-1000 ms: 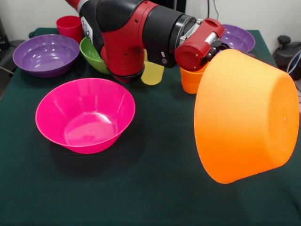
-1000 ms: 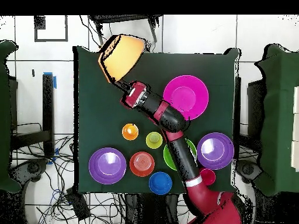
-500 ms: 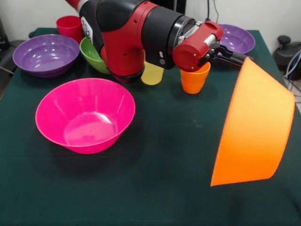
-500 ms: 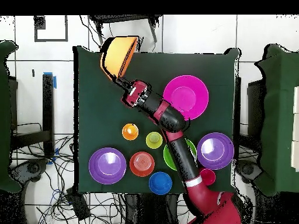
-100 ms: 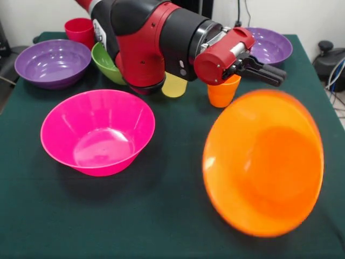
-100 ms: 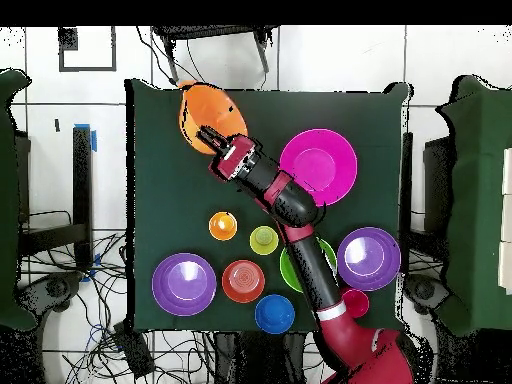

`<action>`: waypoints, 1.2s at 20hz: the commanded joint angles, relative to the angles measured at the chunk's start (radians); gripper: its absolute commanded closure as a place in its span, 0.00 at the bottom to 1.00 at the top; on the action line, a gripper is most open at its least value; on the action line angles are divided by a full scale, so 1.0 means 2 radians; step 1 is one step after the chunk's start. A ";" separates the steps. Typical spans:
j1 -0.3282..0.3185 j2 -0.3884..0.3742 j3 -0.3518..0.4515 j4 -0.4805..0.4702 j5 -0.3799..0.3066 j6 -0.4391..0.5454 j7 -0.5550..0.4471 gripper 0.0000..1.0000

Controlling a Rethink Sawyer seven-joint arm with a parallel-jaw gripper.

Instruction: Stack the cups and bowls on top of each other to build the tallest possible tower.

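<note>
Overhead: seven bowls, three cups; pincer (image 5: 269, 72) empty, jaws parted, large orange bowl (image 5: 264, 162) tilted.

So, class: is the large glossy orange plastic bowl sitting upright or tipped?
Tipped: the large orange bowl stands on its rim, its hollow facing the front camera.

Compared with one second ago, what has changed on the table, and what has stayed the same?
The large orange bowl has turned over: earlier its outside faced the front camera, now its inside does, tilted on the table. The gripper held its rim then; now its fingers stand above the rim, apparently apart from it. The pink bowl, orange cup and the other bowls have not moved.
</note>
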 commanded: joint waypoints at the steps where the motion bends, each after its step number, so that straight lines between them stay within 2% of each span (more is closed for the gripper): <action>1: 0.011 0.107 -0.118 -0.118 0.019 -0.003 -0.104 1.00; 9: 0.011 0.107 -0.119 -0.117 0.019 -0.005 -0.102 1.00; 11: 0.010 0.102 -0.123 -0.109 0.005 -0.032 -0.077 1.00; 13: 0.015 0.080 -0.128 -0.094 -0.028 -0.084 -0.020 1.00; 16: 0.042 0.017 -0.143 -0.072 -0.072 -0.157 0.081 1.00; 17: 0.057 -0.011 -0.151 -0.066 -0.073 -0.178 0.111 0.00; 20: 0.140 -0.157 -0.209 -0.046 -0.073 -0.269 0.257 0.00; 21: 0.168 -0.206 -0.234 -0.036 -0.056 -0.296 0.285 0.00; 23: 0.212 -0.275 -0.275 -0.017 -0.009 -0.323 0.316 0.00; 24: 0.227 -0.297 -0.289 -0.010 0.013 -0.327 0.322 0.00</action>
